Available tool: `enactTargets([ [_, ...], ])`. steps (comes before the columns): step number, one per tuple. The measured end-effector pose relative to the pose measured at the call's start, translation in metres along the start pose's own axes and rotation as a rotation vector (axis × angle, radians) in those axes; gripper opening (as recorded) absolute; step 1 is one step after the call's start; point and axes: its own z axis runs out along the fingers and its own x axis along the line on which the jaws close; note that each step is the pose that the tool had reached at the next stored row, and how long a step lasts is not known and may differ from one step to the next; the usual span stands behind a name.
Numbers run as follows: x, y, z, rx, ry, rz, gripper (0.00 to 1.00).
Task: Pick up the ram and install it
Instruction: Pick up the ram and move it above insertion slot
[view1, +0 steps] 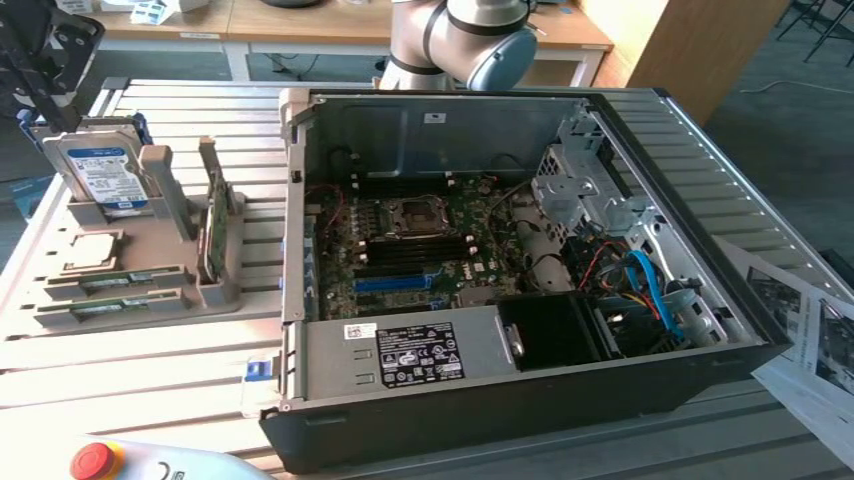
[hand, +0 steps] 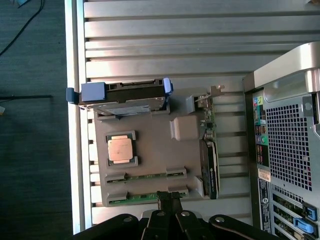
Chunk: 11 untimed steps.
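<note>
Two thin green ram sticks (view1: 118, 283) (view1: 107, 308) lie side by side in grooves at the front of a grey holder tray (view1: 160, 300), on the exterior view's left. From the wrist camera they appear as ram sticks (hand: 145, 175) (hand: 137, 198) along the tray's edge (hand: 97, 165). My gripper (hand: 169, 197) hangs above the tray, shut and holding nothing, its tips over the end of the outer stick. In the exterior view the gripper (view1: 60, 110) is high at the far left. The open PC case (view1: 307, 200) shows the motherboard with black and blue memory slots (view1: 414, 262).
On the tray also stand an upright hard drive (view1: 104, 170), a CPU (view1: 91, 250) and a broader green card (view1: 214, 225) on edge. The arm's joint (view1: 467, 40) sits behind the case. A red stop button (view1: 94, 458) lies at the front; papers (view1: 801, 330) at the exterior view's right.
</note>
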Motion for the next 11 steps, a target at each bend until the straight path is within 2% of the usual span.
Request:
enactTargets([
  [4,0.0000,-0.0011,0.0000,0.0000,0.0000,0.000,0.10],
  [11,0.0000,-0.0089,-0.0004,0.0000,-0.0001,0.000,0.10],
])
